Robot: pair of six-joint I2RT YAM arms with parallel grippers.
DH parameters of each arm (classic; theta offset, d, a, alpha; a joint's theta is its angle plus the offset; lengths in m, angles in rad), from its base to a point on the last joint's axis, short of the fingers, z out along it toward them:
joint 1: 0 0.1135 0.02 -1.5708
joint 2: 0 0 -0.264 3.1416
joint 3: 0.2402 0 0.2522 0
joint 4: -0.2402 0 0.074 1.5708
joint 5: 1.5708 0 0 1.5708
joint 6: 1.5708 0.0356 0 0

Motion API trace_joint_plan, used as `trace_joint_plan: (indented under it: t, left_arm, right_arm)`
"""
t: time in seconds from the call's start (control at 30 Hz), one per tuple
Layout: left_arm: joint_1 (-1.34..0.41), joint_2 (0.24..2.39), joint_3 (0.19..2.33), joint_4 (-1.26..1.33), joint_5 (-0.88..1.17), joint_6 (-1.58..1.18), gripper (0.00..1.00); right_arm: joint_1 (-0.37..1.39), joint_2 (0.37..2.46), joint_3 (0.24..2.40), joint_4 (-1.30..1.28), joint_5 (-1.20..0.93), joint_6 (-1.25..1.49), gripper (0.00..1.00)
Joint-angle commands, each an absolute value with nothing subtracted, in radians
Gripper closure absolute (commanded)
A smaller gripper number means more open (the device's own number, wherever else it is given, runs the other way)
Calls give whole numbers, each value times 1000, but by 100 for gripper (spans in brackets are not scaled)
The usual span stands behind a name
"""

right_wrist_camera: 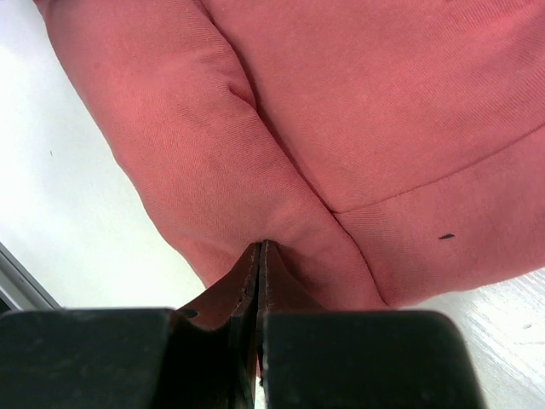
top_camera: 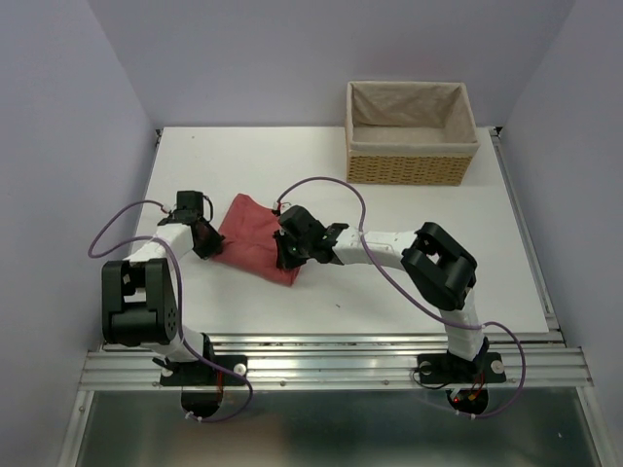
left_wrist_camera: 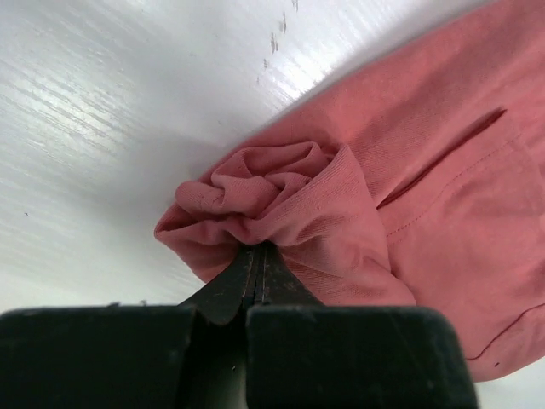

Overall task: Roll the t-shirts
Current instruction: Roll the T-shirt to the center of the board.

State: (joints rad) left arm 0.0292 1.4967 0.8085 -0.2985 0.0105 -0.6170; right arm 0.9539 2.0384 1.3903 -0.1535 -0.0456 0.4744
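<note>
A salmon-red t-shirt (top_camera: 255,233) lies folded into a broad slanted rectangle on the white table (top_camera: 428,243), left of centre. My left gripper (top_camera: 210,243) sits at its left end, jaws shut, with a bunched, spiral-like wad of the t-shirt (left_wrist_camera: 281,192) pinched at the tips (left_wrist_camera: 258,247). My right gripper (top_camera: 285,255) is at the rectangle's near right corner. Its jaws are shut too, and they nip a raised fold of the t-shirt (right_wrist_camera: 341,102) at the tips (right_wrist_camera: 261,244). The cloth under both grippers is hidden from above.
A wicker basket (top_camera: 409,167) with a beige liner stands at the back right of the table. The table's metal rail (top_camera: 331,360) runs along the near edge by the arm bases. Purple cables (top_camera: 331,185) loop over both arms.
</note>
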Motion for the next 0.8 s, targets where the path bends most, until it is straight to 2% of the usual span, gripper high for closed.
trace_joint_plan:
  t: [0.0, 0.33, 0.77]
  left_arm:
    - [31, 1487, 773, -302, -14, -640, 100]
    - [31, 1235, 980, -477, -133, -578, 100]
    - [32, 1195, 1071, -529, -101, -471, 100]
  right_arm:
    - [953, 2054, 1355, -213, -23, 437, 99]
    - [953, 1937, 1358, -229, -14, 403, 99]
    - [953, 1911, 1499, -273, -5, 380, 97]
